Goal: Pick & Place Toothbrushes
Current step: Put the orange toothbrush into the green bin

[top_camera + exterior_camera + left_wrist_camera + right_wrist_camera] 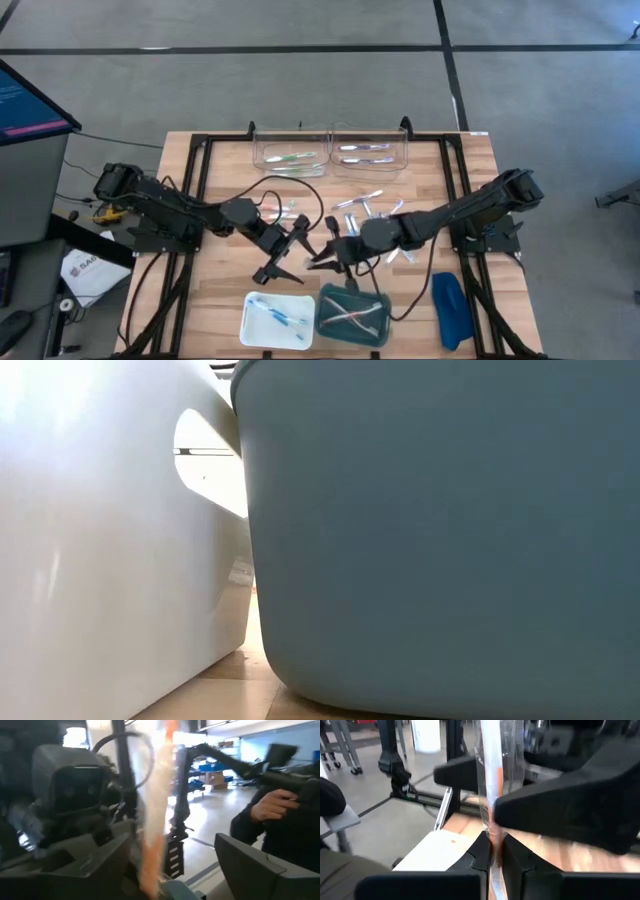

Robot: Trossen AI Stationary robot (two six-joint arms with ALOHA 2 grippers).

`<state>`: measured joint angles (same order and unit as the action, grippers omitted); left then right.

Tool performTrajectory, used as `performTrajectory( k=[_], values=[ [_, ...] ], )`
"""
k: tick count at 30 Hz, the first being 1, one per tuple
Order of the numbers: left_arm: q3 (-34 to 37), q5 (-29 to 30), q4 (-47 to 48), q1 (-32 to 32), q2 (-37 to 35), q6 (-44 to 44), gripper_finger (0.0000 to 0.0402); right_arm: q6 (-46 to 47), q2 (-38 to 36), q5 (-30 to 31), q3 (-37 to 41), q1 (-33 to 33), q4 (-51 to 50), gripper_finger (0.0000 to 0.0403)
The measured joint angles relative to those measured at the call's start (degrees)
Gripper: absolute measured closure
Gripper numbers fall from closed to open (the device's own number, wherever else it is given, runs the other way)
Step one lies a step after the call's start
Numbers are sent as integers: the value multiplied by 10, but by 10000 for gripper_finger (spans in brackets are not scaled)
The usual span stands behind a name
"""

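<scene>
An orange toothbrush in a clear wrapper [492, 780] stands upright in the air above the table's middle, with my right gripper [492, 851] shut on it. It shows blurred in the left wrist view [156, 815]. My left gripper [288, 252] faces the right one [322, 258] and is open. Its two fingers [462, 772] stand on either side of the wrapper without touching it. More toothbrushes lie loose on the wood [365, 208]. Others lie in the trays and bins. My right gripper pinches the wrapped toothbrush between its two fingertips [481, 849], on the wrapper's lower part [493, 827]. The fingers come in about level from the table's right and lie across the brush. The brush is lifted clear of the table and stands upright, most of its visible length above the fingers.
A white tray [250, 325] and a teal bin [325, 322] sit at the near edge and fill the low view [440, 530]. Two clear bins [262, 152] stand at the far edge. A dark-blue oblong object [452, 310] lies near right. A person's hand [272, 807] shows beyond the table.
</scene>
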<state>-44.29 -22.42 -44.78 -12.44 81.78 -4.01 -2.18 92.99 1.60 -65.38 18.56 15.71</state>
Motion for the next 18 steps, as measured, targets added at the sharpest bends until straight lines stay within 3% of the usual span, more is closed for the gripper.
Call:
performTrajectory(
  k=[7,18],
  values=[
    [0,114,128,10,-51,-23,107,72,0,4,-78,9,-207,384],
    [0,254,415,-12,-212,-8,109,202,0,65,-113,38,-364,384]
  ],
)
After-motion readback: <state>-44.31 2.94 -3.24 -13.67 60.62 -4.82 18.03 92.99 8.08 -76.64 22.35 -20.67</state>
